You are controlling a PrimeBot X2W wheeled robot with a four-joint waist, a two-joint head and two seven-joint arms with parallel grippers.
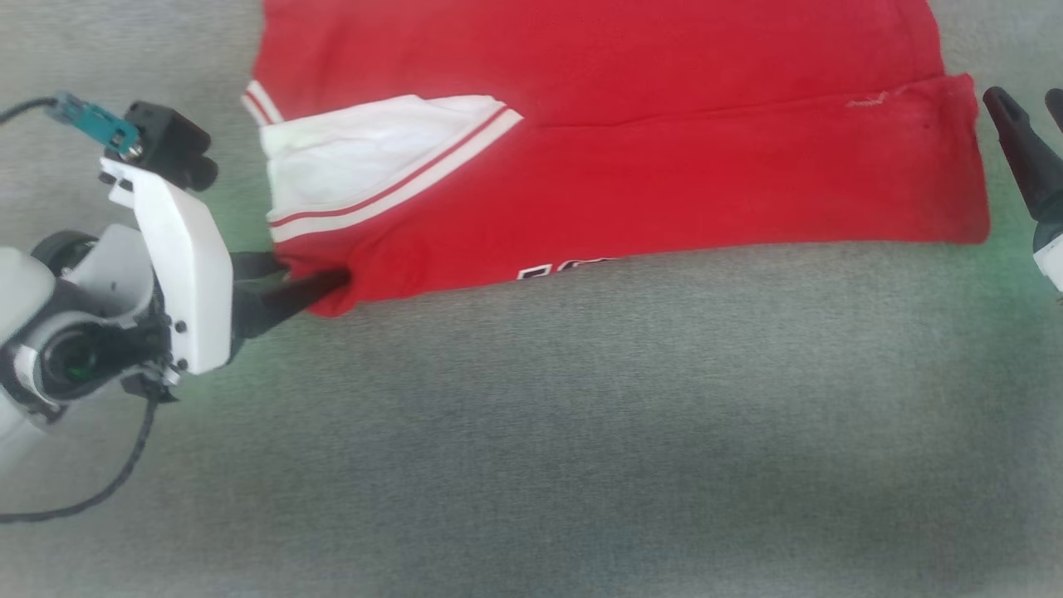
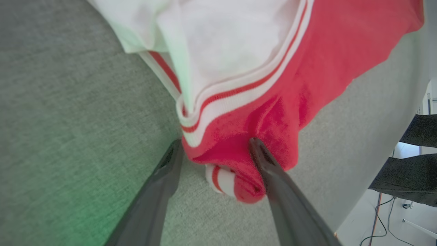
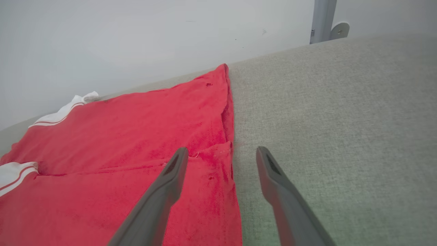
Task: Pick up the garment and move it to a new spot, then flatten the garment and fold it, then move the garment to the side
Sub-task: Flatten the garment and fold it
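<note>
The fingers (image 2: 273, 177) of the left gripper (image 2: 215, 141) stand apart, straddling a bunched red corner of the shirt (image 2: 324, 61). The cloth rests against the right-hand finger but is not pinched. The right gripper (image 3: 222, 150) is spread as well, with nothing between its fingers; it hangs over the shirt's (image 3: 136, 136) side edge, one finger above the red cloth and the other above the bare surface.

From the head view, the shirt (image 1: 623, 166) lies as a folded red band across the upper part of the frame, its long axis running left to right. A white sleeve (image 1: 357, 158) with striped trim sits at its left end, and a sliver of white lettering (image 1: 565, 268) peeps out along the lower edge. It rests on a grey fabric surface (image 1: 531, 457).

The left gripper (image 1: 311, 278) touches the shirt's lower left corner. The right gripper (image 1: 1026, 95) sits just beside the right end, a little apart from it. So each arm guards one end of the long axis, and the left looks nearer to a hold. I would judge the fold roughly made, with another fold or the move aside to come.
</note>
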